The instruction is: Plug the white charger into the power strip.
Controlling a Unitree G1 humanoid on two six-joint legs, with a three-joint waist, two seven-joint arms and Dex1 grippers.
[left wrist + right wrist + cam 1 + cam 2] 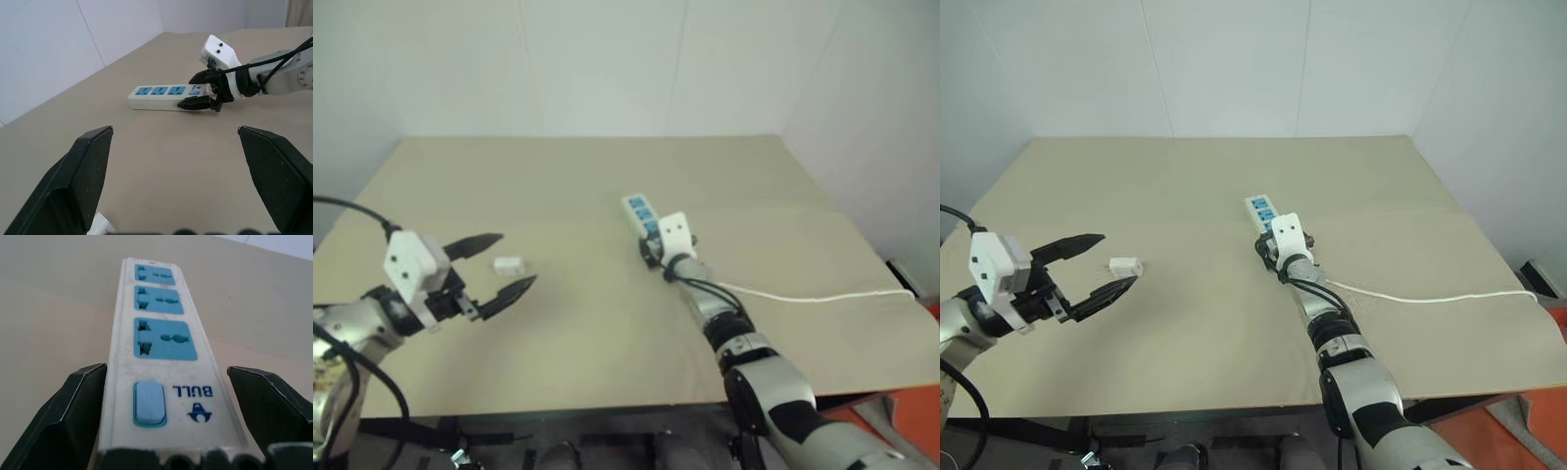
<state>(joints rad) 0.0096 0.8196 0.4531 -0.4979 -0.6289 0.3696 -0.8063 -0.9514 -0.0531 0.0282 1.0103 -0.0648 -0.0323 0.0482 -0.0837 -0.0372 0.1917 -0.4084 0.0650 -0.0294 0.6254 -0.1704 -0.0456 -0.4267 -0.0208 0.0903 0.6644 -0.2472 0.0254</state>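
White charger (1124,265) lies on desk (1185,176) below our gaping, empty left claw (1105,262) fingers; right claw (161,416) open astride power strip (161,362) switch end.

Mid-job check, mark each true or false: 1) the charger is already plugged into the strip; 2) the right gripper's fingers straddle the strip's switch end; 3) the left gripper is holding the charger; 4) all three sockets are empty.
1) False: the white charger lies loose on the table, apart from the power strip.
2) True: the right gripper is open, one finger on each side of the switch end.
3) False: the left gripper is open, with the charger lying on the table below it.
4) True.
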